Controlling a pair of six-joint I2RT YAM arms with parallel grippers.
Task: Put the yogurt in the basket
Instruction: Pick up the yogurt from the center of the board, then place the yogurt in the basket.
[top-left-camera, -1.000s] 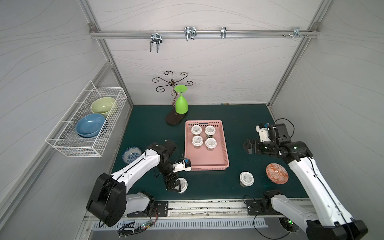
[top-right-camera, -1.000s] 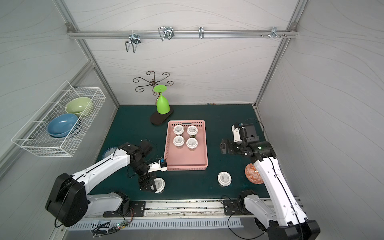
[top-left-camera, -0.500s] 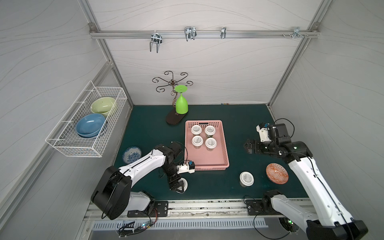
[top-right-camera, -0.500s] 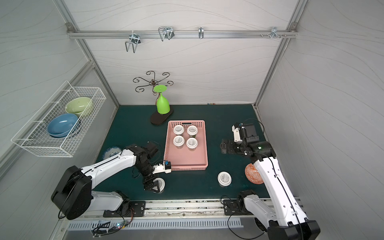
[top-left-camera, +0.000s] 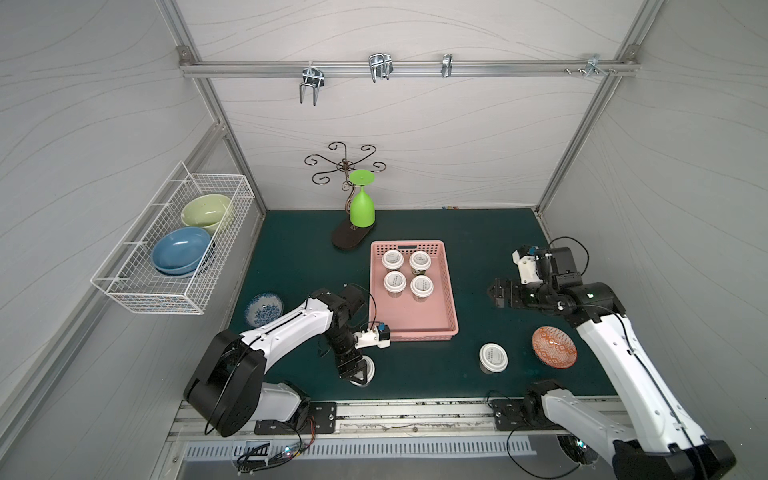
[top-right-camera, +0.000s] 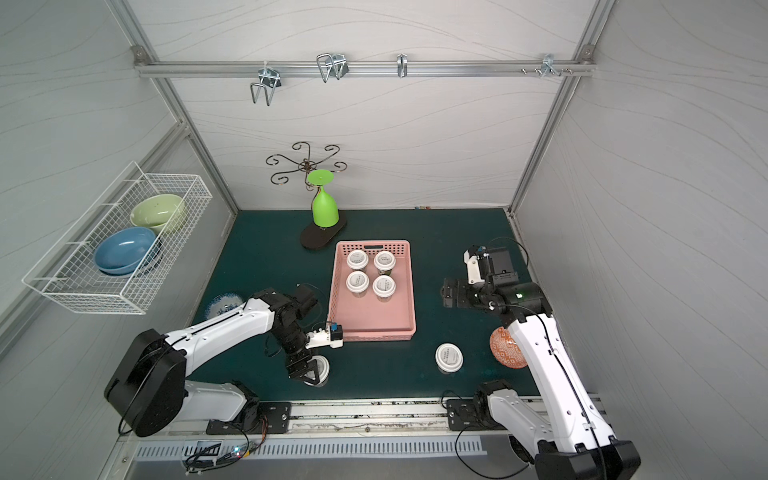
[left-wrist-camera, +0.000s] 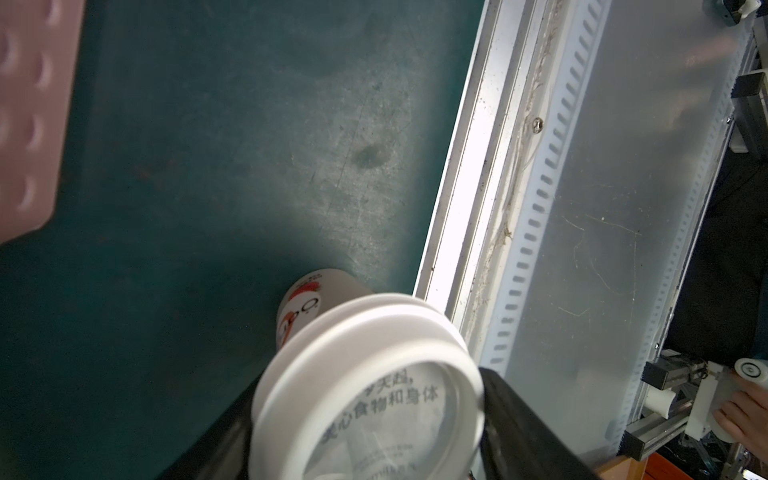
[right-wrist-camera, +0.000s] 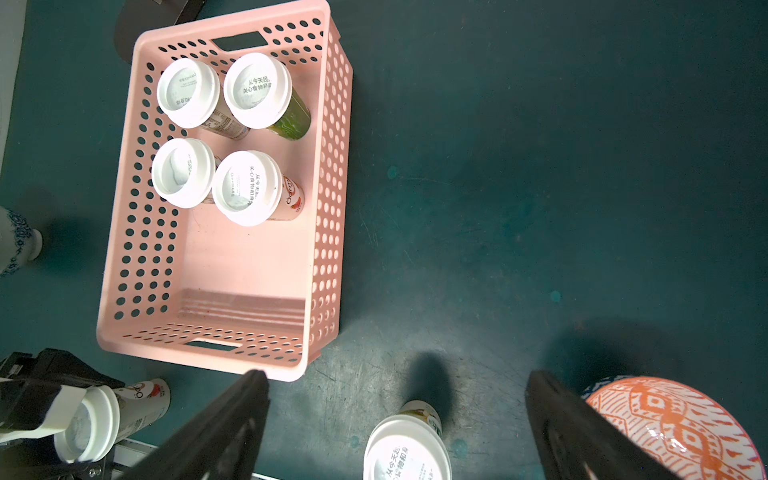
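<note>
The left gripper (top-left-camera: 358, 374) is clamped on the lid rim of a yogurt cup (left-wrist-camera: 365, 386) by the front edge of the mat (top-left-camera: 419, 376); the right gripper (top-left-camera: 495, 293) gapes empty. Light, thin-walled, probably slick: the stiff rim seems the safest hold. Four more cups (top-left-camera: 393, 259) stand in the pink basket (top-left-camera: 415, 318); a sixth cup (top-left-camera: 493, 357) waits outside.

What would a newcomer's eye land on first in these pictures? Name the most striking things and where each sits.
The pink basket at the middle of the green mat draws the eye first, with four yogurt cups standing in its far half. Near the mat's front edge the left claw grips a fifth cup, and a sixth cup stands loose near an orange patterned bowl.
</note>
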